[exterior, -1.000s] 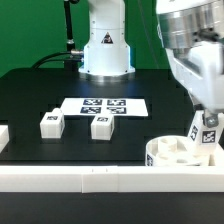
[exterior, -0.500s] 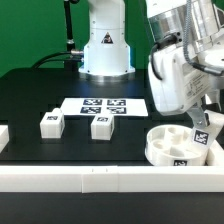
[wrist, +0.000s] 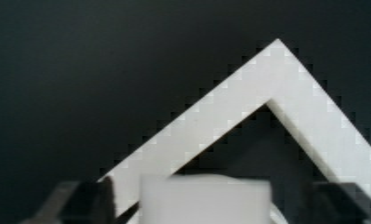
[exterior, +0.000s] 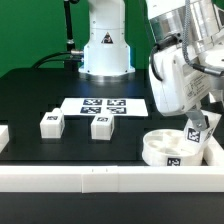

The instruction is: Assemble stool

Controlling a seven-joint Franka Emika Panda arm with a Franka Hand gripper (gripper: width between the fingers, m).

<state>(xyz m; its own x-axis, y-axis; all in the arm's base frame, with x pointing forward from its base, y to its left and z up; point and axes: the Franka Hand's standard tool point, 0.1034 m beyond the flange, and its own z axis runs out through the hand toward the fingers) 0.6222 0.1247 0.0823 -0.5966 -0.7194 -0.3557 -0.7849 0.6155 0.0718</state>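
My gripper (exterior: 203, 120) is fairly wide open around the released leg (exterior: 198, 130), which leans tilted at the seat with its tag facing the exterior camera. In the wrist view the released leg (wrist: 203, 197) sits between the two dark fingers (wrist: 72, 202), a blurred white block filling most of the gap.

Just below the gripper, and slightly to the exterior view's left of it, lies the seat (exterior: 166, 149) with its sockets facing up. The leg's lower end is at the seat's rim on the exterior view's right; I cannot tell whether they touch.

Room is tight on this side. The front rail (exterior: 100, 179) runs right along the seat's near edge, and the side rail (exterior: 217, 153) stands just beside the gripper on the exterior view's right. Past the released leg, the wrist view shows the two rails meeting in a sharp corner (wrist: 280, 55) with black counter around it.

The open room is to the exterior view's left of the gripper, where bare black counter separates the seat from the nearer loose leg (exterior: 101, 125). The farther loose leg (exterior: 51, 123) is well apart from the gripper. The marker board (exterior: 105, 104) lies just behind those two.
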